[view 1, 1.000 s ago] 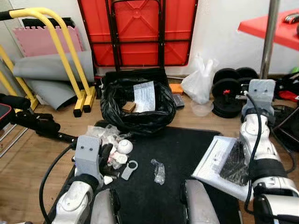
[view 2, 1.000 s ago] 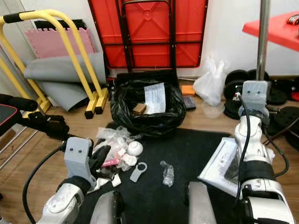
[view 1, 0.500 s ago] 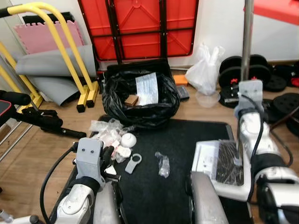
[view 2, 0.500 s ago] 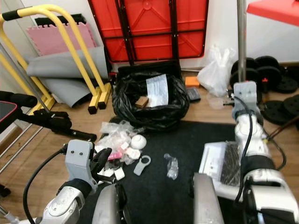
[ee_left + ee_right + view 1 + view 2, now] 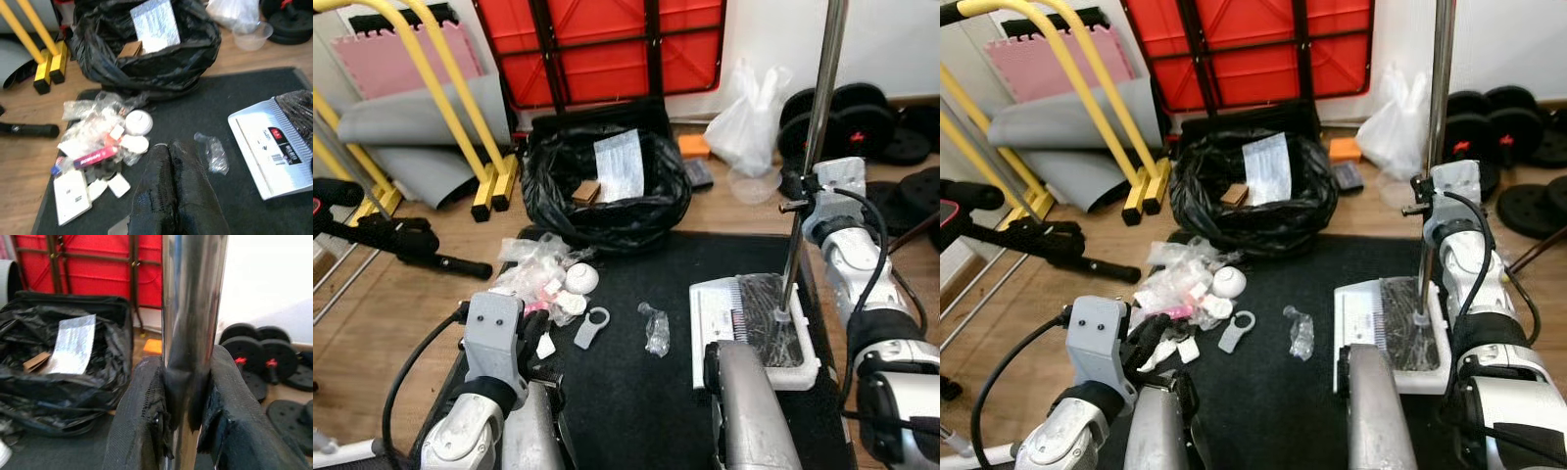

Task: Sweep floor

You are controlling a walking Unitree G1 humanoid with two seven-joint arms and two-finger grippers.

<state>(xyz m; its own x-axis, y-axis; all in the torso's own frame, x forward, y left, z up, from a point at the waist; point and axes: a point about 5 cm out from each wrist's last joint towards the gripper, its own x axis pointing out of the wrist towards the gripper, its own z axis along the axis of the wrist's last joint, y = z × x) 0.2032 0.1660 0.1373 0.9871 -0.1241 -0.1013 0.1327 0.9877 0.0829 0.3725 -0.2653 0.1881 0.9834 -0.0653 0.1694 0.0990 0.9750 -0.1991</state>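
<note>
A silver pole (image 5: 813,127) rises from a white dustpan (image 5: 715,318) with crumpled dark plastic film lying in it. The pan rests on the black mat (image 5: 636,401). My right gripper (image 5: 188,396) is shut on the pole, about halfway up (image 5: 800,196). A heap of litter (image 5: 543,284) lies at the mat's left edge: clear wrappers, a white round lid, white cards. A grey ring tag (image 5: 590,328) and a crumpled clear wrapper (image 5: 655,331) lie between the heap and the pan. My left gripper (image 5: 168,161) is shut on nothing, low beside the heap (image 5: 533,333).
An open black rubbish bag (image 5: 607,196) stands behind the mat. A yellow frame (image 5: 460,117) and grey mats are at the back left, a black bar (image 5: 401,240) at the left. A white plastic bag (image 5: 749,127) and weight plates (image 5: 862,122) sit at the back right.
The camera has tilted down and shifted. My right gripper has slid the pan leftward across the mat, closer to the loose wrapper. The left gripper has stayed put.
</note>
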